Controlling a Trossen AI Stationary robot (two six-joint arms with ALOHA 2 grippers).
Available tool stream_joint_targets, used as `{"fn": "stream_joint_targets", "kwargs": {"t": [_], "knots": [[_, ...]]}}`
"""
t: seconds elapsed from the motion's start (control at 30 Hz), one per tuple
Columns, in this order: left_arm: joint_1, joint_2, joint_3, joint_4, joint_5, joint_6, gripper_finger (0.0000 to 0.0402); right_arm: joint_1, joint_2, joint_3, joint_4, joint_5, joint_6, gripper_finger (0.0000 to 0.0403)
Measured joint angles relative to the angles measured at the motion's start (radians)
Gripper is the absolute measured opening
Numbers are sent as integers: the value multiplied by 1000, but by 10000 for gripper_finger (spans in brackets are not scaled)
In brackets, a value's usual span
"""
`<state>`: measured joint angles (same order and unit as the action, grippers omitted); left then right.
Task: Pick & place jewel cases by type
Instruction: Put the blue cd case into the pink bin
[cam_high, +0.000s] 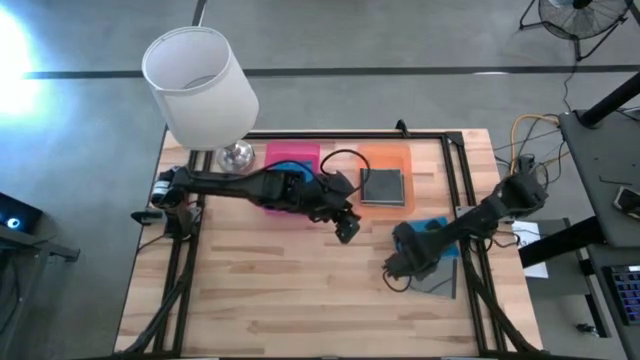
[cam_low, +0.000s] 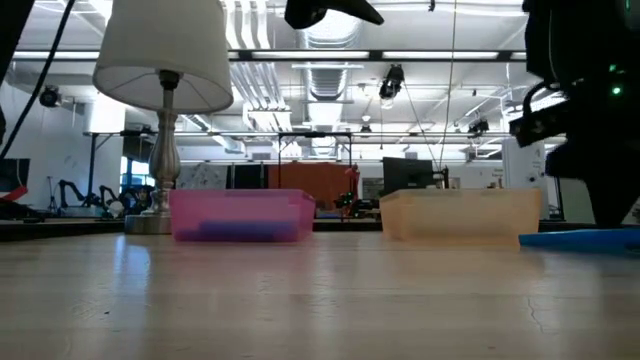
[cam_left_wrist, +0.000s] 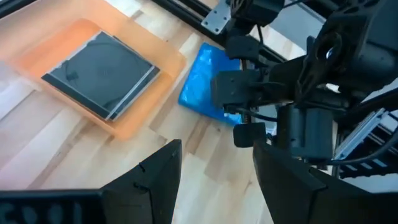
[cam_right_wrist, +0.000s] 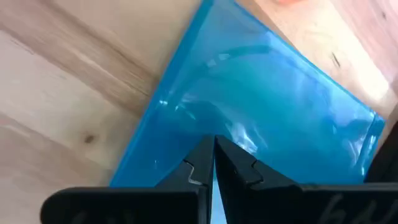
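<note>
Two cases sorted: a grey square jewel case (cam_high: 382, 186) in the orange plastic tray (cam_high: 384, 157) at twelve o'clock, blue in pink tray (cam_high: 292, 155); clenched right gripper (cam_high: 402, 262) presses on a translucent blue case (cam_right_wrist: 261, 106), left gripper (cam_high: 345, 230) released

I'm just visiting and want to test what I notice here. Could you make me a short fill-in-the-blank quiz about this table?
1. The grey case lies in the ____ tray.
2. The right gripper presses on a ____ case, fingers shut.
3. The left gripper's fingers stand ____.
4. Beside the pink tray stands a ____ with a white shade.

Missing words: orange; blue; open; lamp
</note>
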<state>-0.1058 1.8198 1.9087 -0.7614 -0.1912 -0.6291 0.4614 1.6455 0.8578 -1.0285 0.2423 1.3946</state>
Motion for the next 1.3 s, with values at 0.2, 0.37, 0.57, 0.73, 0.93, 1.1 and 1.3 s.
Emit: {"fn": "stream_joint_targets", "kwargs": {"t": [0.2, 0.37, 0.57, 0.73, 0.93, 1.1, 1.3], "knots": [[-30, -14, 0, -54, -20, -20, 181, -1, 82, 53, 133, -74, -96, 13], [-80, -46, 0, -211, -123, -58, 181, -11, 96, 178, 233, -89, -120, 13], [-187, -103, -4, -447, -314, -132, 181, -71, 120, 237, 603, -152, -129, 13], [-308, -192, -122, -503, -414, -278, 181, -97, 242, 346, 665, -200, -159, 13], [-396, -367, -417, -339, -380, -445, 181, -81, 311, 555, 346, -137, -77, 13], [-402, -509, -714, 90, -223, -452, 181, -77, 310, 617, 157, -182, -14, 13], [-395, -534, -986, 493, -148, -503, 181, -45, 279, 572, 8, -277, 90, 51]]}}
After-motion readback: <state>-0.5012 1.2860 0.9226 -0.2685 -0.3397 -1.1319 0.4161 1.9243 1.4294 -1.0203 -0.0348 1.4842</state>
